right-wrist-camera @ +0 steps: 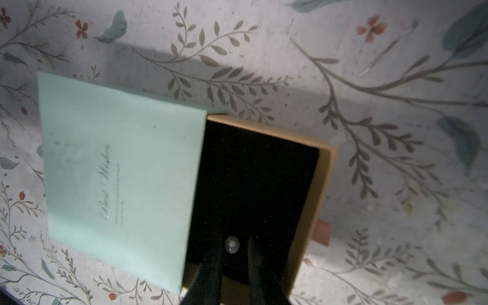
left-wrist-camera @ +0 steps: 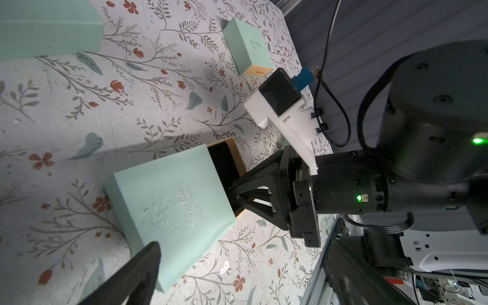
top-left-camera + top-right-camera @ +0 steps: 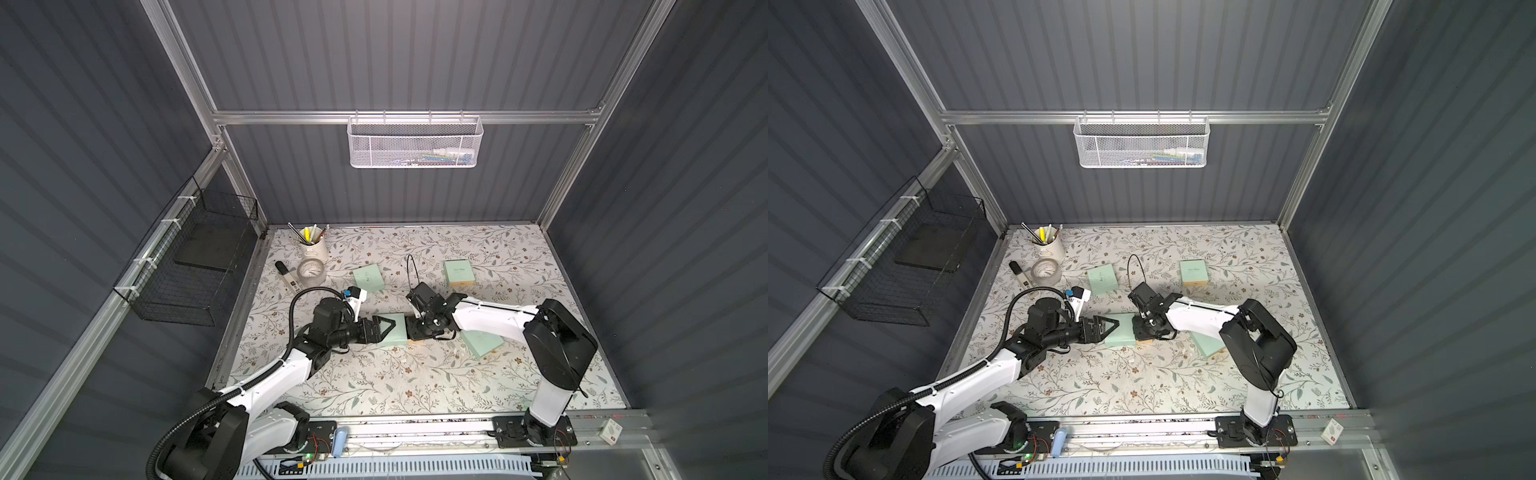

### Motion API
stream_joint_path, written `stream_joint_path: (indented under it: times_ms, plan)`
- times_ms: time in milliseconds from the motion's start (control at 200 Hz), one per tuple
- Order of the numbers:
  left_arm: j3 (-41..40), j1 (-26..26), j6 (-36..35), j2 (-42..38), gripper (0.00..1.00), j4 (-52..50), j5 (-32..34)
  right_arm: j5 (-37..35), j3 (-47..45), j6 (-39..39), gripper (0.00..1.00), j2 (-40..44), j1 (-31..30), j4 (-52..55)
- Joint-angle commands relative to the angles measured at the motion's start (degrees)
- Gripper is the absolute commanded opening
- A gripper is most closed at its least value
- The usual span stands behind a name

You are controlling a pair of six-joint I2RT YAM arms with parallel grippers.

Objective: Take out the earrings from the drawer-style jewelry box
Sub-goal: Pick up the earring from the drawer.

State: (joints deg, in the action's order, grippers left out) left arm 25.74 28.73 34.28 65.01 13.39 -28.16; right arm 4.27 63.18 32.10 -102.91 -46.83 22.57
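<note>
Earrings (image 1: 231, 244): one pale stud lies on the black lining of the drawer (image 1: 326, 169), which is partly slid out of the mint box (image 1: 118, 171). The right gripper (image 1: 234, 240) straddles it, jaws slightly apart, not gripping. The left gripper (image 3: 388, 330) stands wide open at the box. Lifting out remains.

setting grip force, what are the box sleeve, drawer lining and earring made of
Sleeve: matte mint card, probably; crisp folded edges.
Lining: black velvet or foam, likely; it swallows light.
Earring: glossy pale bead, maybe pearl or glass; bright glints.
</note>
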Motion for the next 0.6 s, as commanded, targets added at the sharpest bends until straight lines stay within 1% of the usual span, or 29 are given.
stream_joint_path:
  times_ms: [0, 115, 285, 415, 595]
  plan:
    - [0.00, -0.25, 0.27, 0.45, 1.00, 1.03, -0.76, -0.62, 1.31, -0.11, 0.21, -1.05, -0.30, 1.48]
    - [-0.08, -0.25, 0.26, 0.38, 1.00, 0.98, -0.77, -0.84, 1.31, -0.04, 0.21, -1.46, -0.28, 1.38]
    - [0.01, -0.25, 0.69, 0.89, 1.00, 2.26, -1.69, -0.99, 1.24, 0.03, 0.18, -1.58, -0.33, 0.99]
    - [0.60, -0.25, 1.51, 3.01, 1.00, 4.28, -3.87, -0.78, 1.11, 0.08, 0.16, -1.34, -0.37, 0.72]
    - [0.58, -0.26, 2.81, 5.58, 1.00, 7.26, -4.72, -0.73, 0.62, 0.33, 0.13, -0.21, -0.45, 0.52]
